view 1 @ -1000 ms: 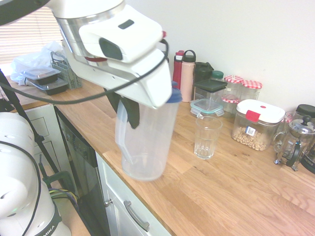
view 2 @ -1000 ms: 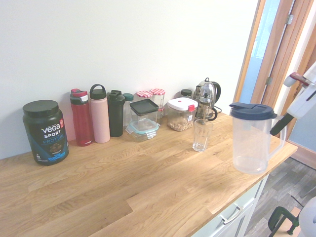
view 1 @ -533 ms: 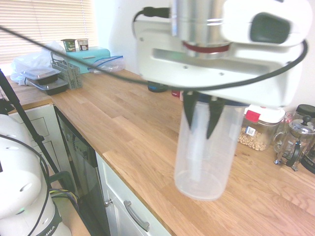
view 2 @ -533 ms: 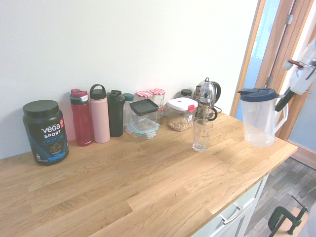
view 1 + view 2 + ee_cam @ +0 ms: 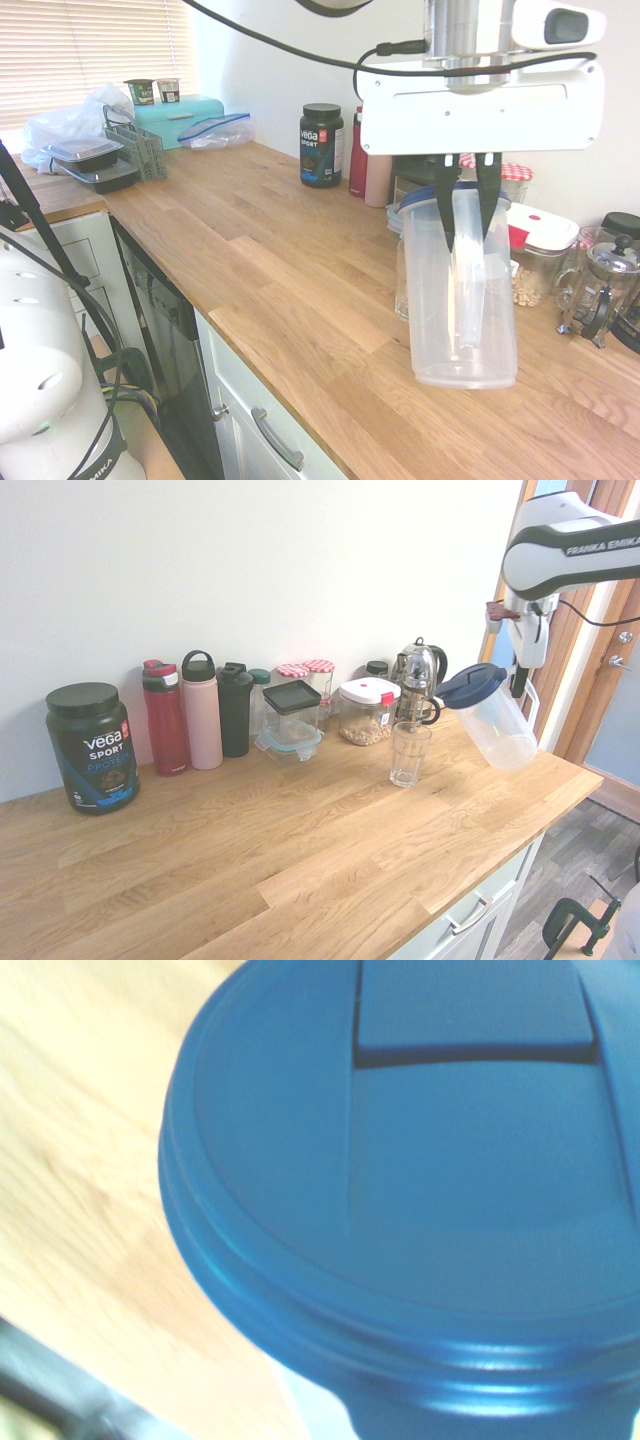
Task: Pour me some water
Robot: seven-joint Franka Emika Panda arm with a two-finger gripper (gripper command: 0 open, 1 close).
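Gripping pitcher (image 5: 495,715) handle, pincer (image 5: 519,685) tilts it beside glass (image 5: 408,753).

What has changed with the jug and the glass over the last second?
The tool, shut on the jug's handle throughout, carried the jug from the counter's front edge to just beside the glass and tipped it, lid toward the glass. Nothing pours yet. The glass, bottles and jars stayed put.
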